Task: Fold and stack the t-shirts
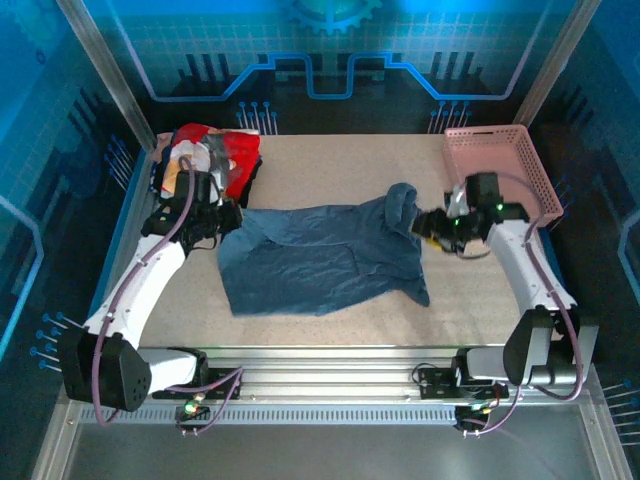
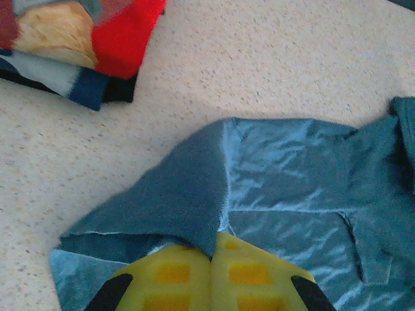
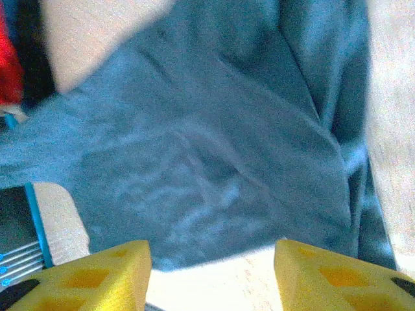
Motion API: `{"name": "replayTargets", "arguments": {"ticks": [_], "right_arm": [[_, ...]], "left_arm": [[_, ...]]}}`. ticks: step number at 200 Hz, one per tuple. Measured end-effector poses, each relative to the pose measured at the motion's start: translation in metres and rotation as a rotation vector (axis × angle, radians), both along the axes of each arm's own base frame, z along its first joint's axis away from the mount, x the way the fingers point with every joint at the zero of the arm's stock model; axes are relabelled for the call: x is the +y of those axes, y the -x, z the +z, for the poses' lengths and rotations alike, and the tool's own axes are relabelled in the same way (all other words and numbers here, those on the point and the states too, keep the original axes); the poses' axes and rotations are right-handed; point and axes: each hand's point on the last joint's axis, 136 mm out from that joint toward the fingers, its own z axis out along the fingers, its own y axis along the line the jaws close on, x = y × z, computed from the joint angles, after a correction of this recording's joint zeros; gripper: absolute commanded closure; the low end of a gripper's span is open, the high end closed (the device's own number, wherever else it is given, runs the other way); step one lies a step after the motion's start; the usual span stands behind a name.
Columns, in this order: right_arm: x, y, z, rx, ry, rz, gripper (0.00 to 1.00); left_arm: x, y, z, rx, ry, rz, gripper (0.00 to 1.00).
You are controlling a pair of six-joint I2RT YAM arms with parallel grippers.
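The slate-blue t-shirt (image 1: 320, 255) lies spread and rumpled across the middle of the table. My left gripper (image 1: 222, 218) is shut on its upper left corner; in the left wrist view a flap of the blue shirt (image 2: 175, 194) runs into the closed yellow fingers (image 2: 175, 278). My right gripper (image 1: 428, 226) is open at the shirt's raised right edge, its yellow fingers (image 3: 104, 275) wide apart just short of the blue cloth (image 3: 207, 162), nothing between them. A folded pile topped by the red teddy-bear shirt (image 1: 215, 155) sits at the back left, with dark cloth under the red one (image 2: 123, 39).
The pink lattice basket (image 1: 500, 165) stands at the back right, close behind my right arm. Bare beige tabletop (image 1: 330, 165) stretches behind the shirt and along the front edge (image 1: 400, 325). Metal frame rails border the table.
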Motion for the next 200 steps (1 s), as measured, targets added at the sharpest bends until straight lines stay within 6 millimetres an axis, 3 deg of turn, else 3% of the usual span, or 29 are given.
{"name": "replayTargets", "arguments": {"ticks": [21,43,132,148,176,200], "right_arm": [[0.001,0.033,-0.059,0.177,-0.007,-0.015,0.58],[0.003,0.047,-0.084,0.256,-0.011,-0.013,0.61],[-0.001,0.037,-0.102,0.242,0.041,-0.012,0.69],[-0.002,0.035,-0.106,0.253,0.052,-0.017,0.75],[-0.005,0.023,-0.107,0.247,0.068,-0.031,1.0],[-0.006,0.003,-0.093,0.198,0.067,-0.052,1.0]], "left_arm": [[-0.008,0.006,-0.001,-0.005,0.023,-0.03,1.0],[-0.011,0.012,0.001,-0.014,0.038,-0.045,1.0],[-0.011,0.024,0.008,-0.043,0.054,-0.048,1.0],[-0.011,0.024,0.008,-0.043,0.059,-0.042,1.0],[-0.011,0.025,0.01,-0.048,0.062,-0.04,1.0],[-0.011,0.025,0.01,-0.049,0.062,-0.04,1.0]]}}
